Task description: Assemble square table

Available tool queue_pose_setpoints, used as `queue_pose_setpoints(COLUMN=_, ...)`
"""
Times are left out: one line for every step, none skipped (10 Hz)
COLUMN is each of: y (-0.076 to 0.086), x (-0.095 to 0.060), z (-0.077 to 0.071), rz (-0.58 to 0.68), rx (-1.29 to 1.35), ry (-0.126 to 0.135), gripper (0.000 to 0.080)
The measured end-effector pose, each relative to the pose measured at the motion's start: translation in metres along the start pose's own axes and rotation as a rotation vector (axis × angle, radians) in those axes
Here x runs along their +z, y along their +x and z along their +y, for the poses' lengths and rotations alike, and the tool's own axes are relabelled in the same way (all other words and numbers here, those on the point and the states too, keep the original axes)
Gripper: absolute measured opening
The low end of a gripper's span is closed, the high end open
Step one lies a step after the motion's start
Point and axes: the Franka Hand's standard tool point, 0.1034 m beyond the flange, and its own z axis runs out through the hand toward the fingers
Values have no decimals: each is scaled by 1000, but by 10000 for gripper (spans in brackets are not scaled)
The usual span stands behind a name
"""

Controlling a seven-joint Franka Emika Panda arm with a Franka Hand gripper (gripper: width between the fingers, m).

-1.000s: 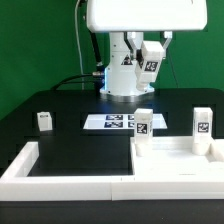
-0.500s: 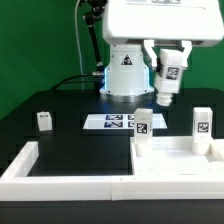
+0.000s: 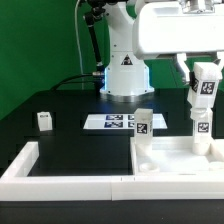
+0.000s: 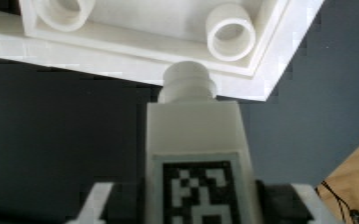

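My gripper [image 3: 206,88] is shut on a white tagged leg [image 3: 207,82] and holds it in the air, nearer the exterior camera than another leg [image 3: 201,127] that stands upright at the far right corner of the white square panel [image 3: 178,163]. A further leg [image 3: 144,124] stands at the panel's far left corner. A loose leg [image 3: 44,120] lies on the table at the exterior view's left. In the wrist view the held leg [image 4: 197,120] points its peg at the panel [image 4: 140,45], which shows two round holes; the fingers [image 4: 98,204] flank the leg's tag.
The marker board [image 3: 108,122] lies flat mid-table in front of the robot base [image 3: 124,75]. The long white L-shaped border wall [image 3: 50,176] runs along the front and left, touching the panel.
The arm has swung toward the exterior view's right with the leg in its grip, from above the marker board to near the panel's right side, and lowered somewhat.
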Motion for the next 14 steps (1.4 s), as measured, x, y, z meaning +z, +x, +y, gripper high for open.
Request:
queue_pose_setpoints(y=-1, x=0, z=4, rz=-2, rx=-3, ry=-2, gripper=288)
queue_pose_setpoints(y=-11, x=-1, z=26, rz=-13, rx=-62, ry=-8, gripper=288)
queue_pose_setpoints(y=-17, x=2, z=39, rz=-28, rx=-35, ry=-4, gripper=288)
queue_pose_setpoints(y=-22, x=8, z=39, rz=-37, rx=-39, ry=8, gripper=288)
queue_pose_setpoints(y=-26, x=12, z=41, rz=-45, rx=-51, ry=19, gripper=288)
queue_pose_setpoints(y=-26, x=18, z=40, rz=-42, rx=-35, ry=29, gripper=288)
queue_pose_setpoints(y=-22, x=27, z=26, rz=-18, rx=-31, ry=37, gripper=288)
queue_pose_setpoints(y=-21, x=36, z=18, rz=-6, rx=-35, ry=41, gripper=288)
queue_pose_setpoints(y=-15, x=41, z=7, rz=16, rx=24, ry=45, gripper=288)
queue_pose_setpoints(y=-5, x=39, z=-7, rz=14, rx=58, ry=64, gripper=288)
queue_pose_setpoints(y=-7, x=40, z=-2, rz=15, rx=38, ry=58, gripper=288)
queue_pose_setpoints(y=-8, x=40, z=-1, rz=12, rx=43, ry=56, gripper=288)
queue_pose_setpoints(y=-8, x=40, z=-1, rz=12, rx=42, ry=57, gripper=288)
queue_pose_setpoints(y=-9, x=41, z=-1, rz=12, rx=42, ry=56, gripper=288)
